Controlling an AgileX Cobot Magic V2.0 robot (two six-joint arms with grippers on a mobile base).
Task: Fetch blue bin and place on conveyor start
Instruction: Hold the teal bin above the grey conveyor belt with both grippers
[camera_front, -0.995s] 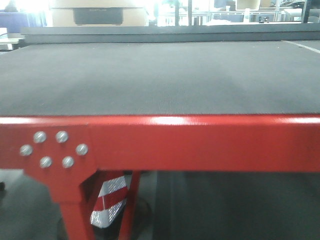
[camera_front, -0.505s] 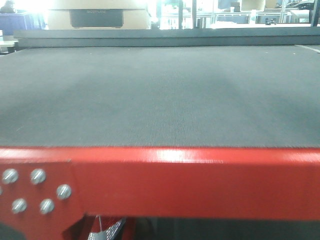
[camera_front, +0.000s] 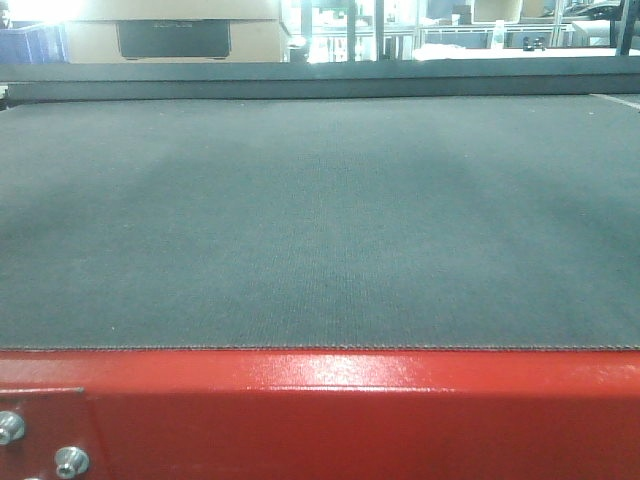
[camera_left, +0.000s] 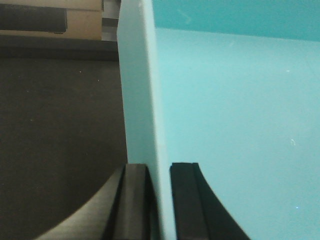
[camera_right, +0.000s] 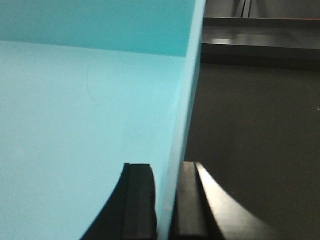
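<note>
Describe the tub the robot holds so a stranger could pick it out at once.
Find the wide dark grey belt edged by a red frame. Over it is a pale aqua tub, the left gripper and right gripper each pinching one wall. Nothing else here is smooth and light blue.

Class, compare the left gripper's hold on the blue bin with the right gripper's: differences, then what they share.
The left gripper clamps the left wall of the blue bin, tub interior to its right; the right gripper clamps the opposite wall, interior to its left. The conveyor belt shows left of the left gripper but right of the right gripper. Shared: both are shut on a wall, one finger inside, one outside.
</note>
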